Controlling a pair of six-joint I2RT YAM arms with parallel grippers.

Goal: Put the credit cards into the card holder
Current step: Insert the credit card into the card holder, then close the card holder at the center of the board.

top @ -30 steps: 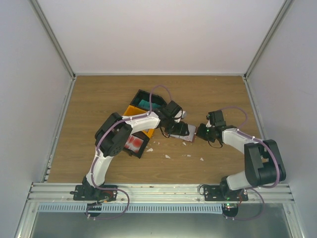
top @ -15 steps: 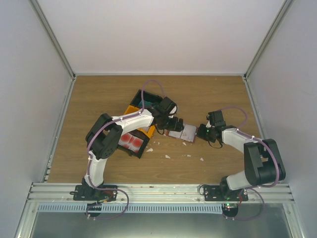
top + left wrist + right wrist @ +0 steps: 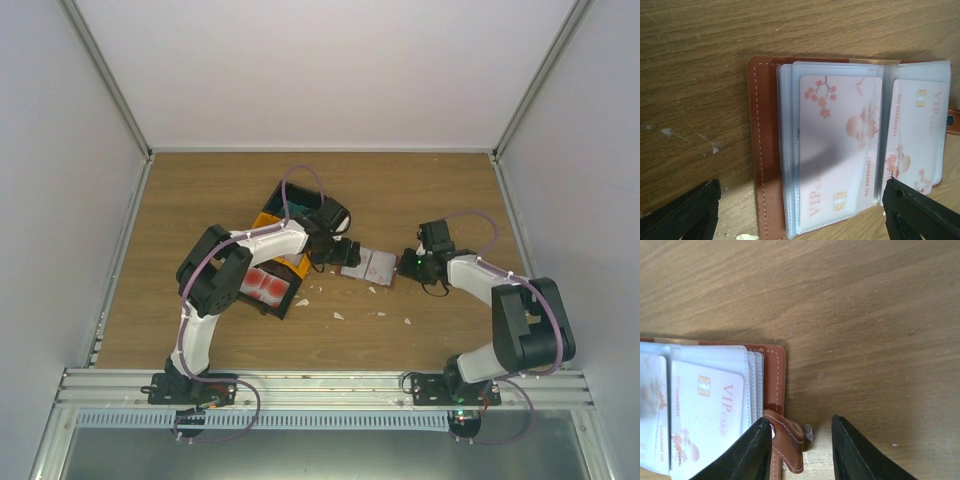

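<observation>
The card holder (image 3: 372, 266) lies open flat on the wooden table, brown leather with clear sleeves. Pale pink credit cards (image 3: 837, 150) sit inside its sleeves on both sides. My left gripper (image 3: 801, 186) hovers wide open over the holder's left half, at its left end in the top view (image 3: 340, 254). My right gripper (image 3: 800, 422) stands open at the holder's right end (image 3: 404, 268), its jaws on either side of the holder's clasp strap (image 3: 789, 440). Red-and-white credit cards (image 3: 268, 286) and teal ones (image 3: 297, 208) lie in bins.
Three bins crowd the left: a black one (image 3: 285, 190) at the back, a yellow one (image 3: 266, 222) and a black one (image 3: 283, 305) in front. Small white scraps (image 3: 339, 315) dot the wood in front of the holder. Grey walls close in both sides.
My left gripper has opened wide and drawn back leftward off the card holder. My right gripper's jaws have parted around the clasp strap.
</observation>
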